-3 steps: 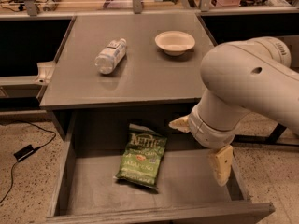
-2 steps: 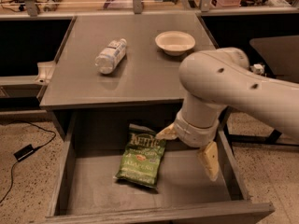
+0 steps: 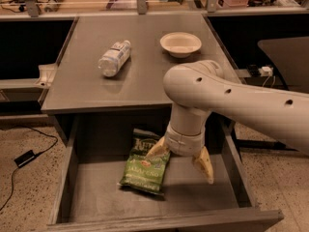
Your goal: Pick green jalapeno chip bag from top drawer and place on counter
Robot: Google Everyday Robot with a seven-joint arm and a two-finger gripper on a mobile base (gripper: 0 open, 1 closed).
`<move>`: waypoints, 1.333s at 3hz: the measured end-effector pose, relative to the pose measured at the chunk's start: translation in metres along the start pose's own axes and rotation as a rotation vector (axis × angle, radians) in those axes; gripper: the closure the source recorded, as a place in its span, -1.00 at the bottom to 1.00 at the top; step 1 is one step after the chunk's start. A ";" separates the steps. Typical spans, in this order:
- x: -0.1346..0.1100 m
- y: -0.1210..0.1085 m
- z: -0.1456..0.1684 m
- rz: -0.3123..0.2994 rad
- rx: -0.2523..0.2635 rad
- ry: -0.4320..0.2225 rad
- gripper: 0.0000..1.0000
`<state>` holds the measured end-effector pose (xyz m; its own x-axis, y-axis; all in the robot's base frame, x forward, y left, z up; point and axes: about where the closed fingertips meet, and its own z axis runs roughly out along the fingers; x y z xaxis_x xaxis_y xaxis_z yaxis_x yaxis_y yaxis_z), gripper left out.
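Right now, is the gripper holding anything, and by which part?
Nothing is held. The open gripper hangs inside the top drawer, beside the green jalapeno chip bag, at its upper right edge.

- The gripper (image 3: 182, 159) has moved left inside the top drawer (image 3: 67, 178), from the drawer's right side to a spot just right of the green jalapeno chip bag (image 3: 145, 168).
- Its left finger (image 3: 157, 149), which stood clear of the bag a second ago, now overlaps the bag's upper right edge. The right finger has come in from the drawer's right wall toward the middle.
- The arm's thick white elbow has swung left too and now covers the front right corner of the counter (image 3: 145, 81).
- With the arm shifted, a dark flat surface (image 3: 285, 57) at the far right has come into view.
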<state>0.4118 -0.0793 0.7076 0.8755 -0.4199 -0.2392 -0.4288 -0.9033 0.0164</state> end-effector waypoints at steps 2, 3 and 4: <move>0.017 -0.033 0.006 -0.079 0.016 0.198 -1.00; 0.046 -0.058 0.021 -0.131 -0.010 0.296 -1.00; 0.079 -0.084 0.047 -0.195 0.065 0.250 -0.95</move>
<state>0.5064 -0.0325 0.6417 0.9666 -0.2557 0.0146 -0.2541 -0.9646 -0.0699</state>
